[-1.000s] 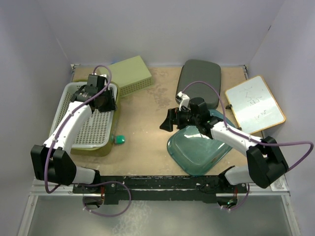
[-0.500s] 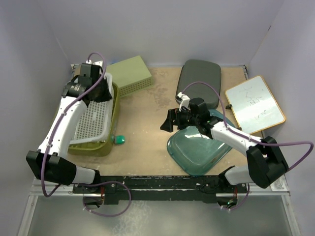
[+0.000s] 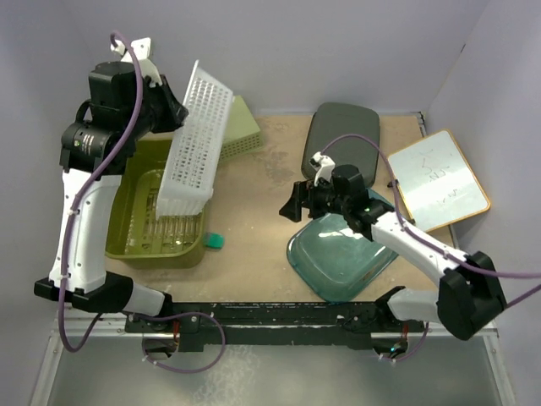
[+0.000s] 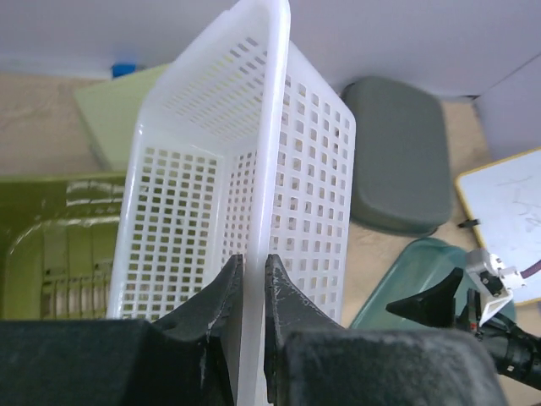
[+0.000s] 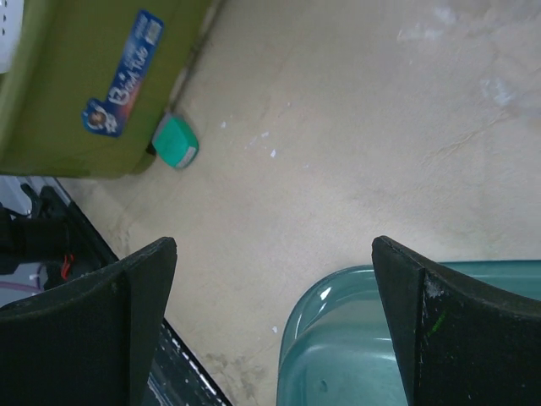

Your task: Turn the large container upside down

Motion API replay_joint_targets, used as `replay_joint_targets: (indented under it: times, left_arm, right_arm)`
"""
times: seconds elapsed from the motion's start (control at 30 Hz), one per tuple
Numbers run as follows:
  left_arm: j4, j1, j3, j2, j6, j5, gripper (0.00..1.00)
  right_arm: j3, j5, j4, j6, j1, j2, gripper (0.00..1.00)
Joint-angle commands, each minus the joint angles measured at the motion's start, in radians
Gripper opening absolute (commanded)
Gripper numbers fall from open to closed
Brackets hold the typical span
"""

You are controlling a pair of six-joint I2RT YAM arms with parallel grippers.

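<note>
Basket [image 3: 196, 144] is upper left in the top view, raised and tipped steeply on edge, open side facing the left arm. Its low end is over the right part of the olive tub [image 3: 127, 247]; can't tell if they touch. Left gripper [image 4: 252, 266] is pinching the basket's rim at the high end. Right gripper [image 5: 272, 249] is mid-frame, jaws spread wide with nothing between them, above the table by the teal tub [image 3: 338, 264]. Small teal block [image 3: 215, 242] is just beside the olive tub.
</note>
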Motion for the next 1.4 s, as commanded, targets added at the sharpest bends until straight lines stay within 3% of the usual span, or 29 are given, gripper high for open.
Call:
replay_joint_targets:
  times: [0.0,0.37,0.73,1.07,1.27,1.37]
  left_arm:
    - [0.099,-0.037,0.116,0.041,-0.03,0.064,0.0]
    - [0.374,-0.109,0.09,0.064,-0.192,0.252,0.0]
    - [0.753,-0.267,-0.293,0.038,-0.385,0.275,0.0]
    - [0.94,-0.255,-0.628,0.023,-0.529,0.345,0.0]
    - [1.114,-0.152,-0.819,0.014,-0.66,0.442,0.0]
    - [1.125,-0.102,-0.878,0.014,-0.668,0.456,0.0]
  right_arm:
    - [0.059,0.125,-0.025,0.004,0.003,-0.116,0.99]
    - [0.019,0.5,-0.141,0.015,0.003,-0.378,1.0]
    - [-0.014,0.731,-0.206,0.02,0.003,-0.524,1.0]
    - [-0.028,0.784,-0.234,-0.001,0.003,-0.579,1.0]
    - [-0.026,0.78,-0.244,0.002,0.003,-0.572,1.0]
    - [-0.028,0.78,-0.245,0.004,0.003,-0.57,1.0]
